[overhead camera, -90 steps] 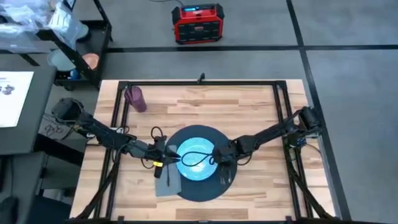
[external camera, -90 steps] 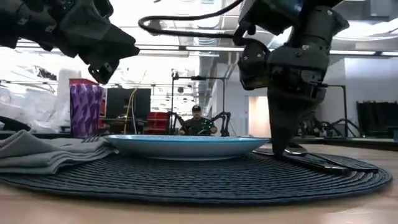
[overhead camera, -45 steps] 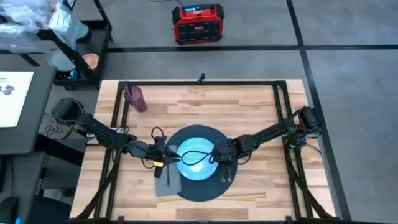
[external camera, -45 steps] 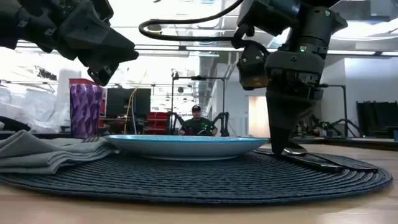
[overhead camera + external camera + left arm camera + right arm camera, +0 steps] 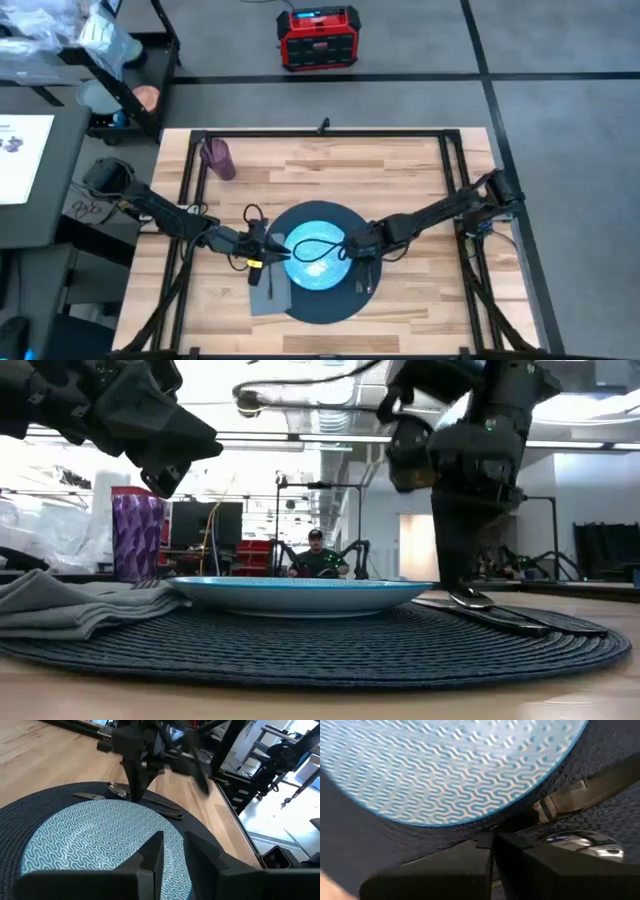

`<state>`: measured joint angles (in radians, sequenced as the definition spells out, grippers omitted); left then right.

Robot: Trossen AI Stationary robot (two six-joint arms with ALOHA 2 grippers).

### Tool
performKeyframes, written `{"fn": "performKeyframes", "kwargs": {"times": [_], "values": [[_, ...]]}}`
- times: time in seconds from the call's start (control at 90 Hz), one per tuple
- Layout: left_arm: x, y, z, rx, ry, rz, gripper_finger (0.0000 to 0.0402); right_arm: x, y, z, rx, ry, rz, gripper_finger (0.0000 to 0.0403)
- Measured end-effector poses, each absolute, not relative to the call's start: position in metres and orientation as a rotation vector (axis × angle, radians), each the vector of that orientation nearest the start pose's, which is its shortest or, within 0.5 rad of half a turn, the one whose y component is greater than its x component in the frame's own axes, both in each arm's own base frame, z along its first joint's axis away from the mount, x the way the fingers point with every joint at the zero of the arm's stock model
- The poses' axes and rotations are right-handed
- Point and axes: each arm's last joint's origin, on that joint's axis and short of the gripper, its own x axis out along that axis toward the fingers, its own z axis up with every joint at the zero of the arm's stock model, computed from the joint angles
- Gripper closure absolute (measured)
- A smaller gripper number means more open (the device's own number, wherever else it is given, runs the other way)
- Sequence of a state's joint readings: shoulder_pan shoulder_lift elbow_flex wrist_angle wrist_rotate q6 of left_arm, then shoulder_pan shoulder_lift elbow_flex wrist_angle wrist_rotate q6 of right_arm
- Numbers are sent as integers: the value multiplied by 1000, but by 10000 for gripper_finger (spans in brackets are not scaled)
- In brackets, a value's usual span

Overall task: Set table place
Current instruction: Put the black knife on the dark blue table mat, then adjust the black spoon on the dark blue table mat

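High view: the mat [image 5: 322,300] lies at the near middle of the table [image 5: 400,175], plate [image 5: 318,258] on it, napkin [image 5: 268,292] at its left edge. The right gripper [image 5: 360,262] hangs over the mat's right side just off the plate rim; the left gripper [image 5: 272,250] waits at the plate's left edge.

Low view: spoon [image 5: 470,600] and knife [image 5: 520,622] lie flat on the mat right of the plate, the right gripper's fingers pointing down just above the spoon bowl. A purple cup [image 5: 137,536] stands behind on the left.

Left wrist view: the left fingers [image 5: 152,852] stand slightly parted, holding nothing.

Right wrist view: the right fingers [image 5: 485,842] look pressed together and empty, though it's blurred, so call that likely. The spoon bowl shows beside them.

To finish this cleanly: lift straight up, clear of the spoon, so nothing gets nudged out of line with the plate.
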<state>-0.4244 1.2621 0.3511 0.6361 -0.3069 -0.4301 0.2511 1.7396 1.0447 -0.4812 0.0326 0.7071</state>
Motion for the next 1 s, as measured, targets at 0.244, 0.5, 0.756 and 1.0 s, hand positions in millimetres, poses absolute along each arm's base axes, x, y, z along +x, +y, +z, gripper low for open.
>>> {"fn": "performKeyframes", "kwargs": {"times": [0.244, 0.5, 0.756, 1.0], "values": [[212, -86, 172, -328, 279, -59, 345, 303, 78, 185, 447, 1186, -252, 403], [212, -86, 172, -328, 279, -59, 345, 291, 74, 183, 405, 1281, -325, 403], [212, -86, 172, -328, 279, -59, 345, 289, 69, 176, 327, 1263, -387, 403], [212, -86, 172, -330, 279, -60, 345, 287, 63, 164, 338, 1245, -389, 403]]}}
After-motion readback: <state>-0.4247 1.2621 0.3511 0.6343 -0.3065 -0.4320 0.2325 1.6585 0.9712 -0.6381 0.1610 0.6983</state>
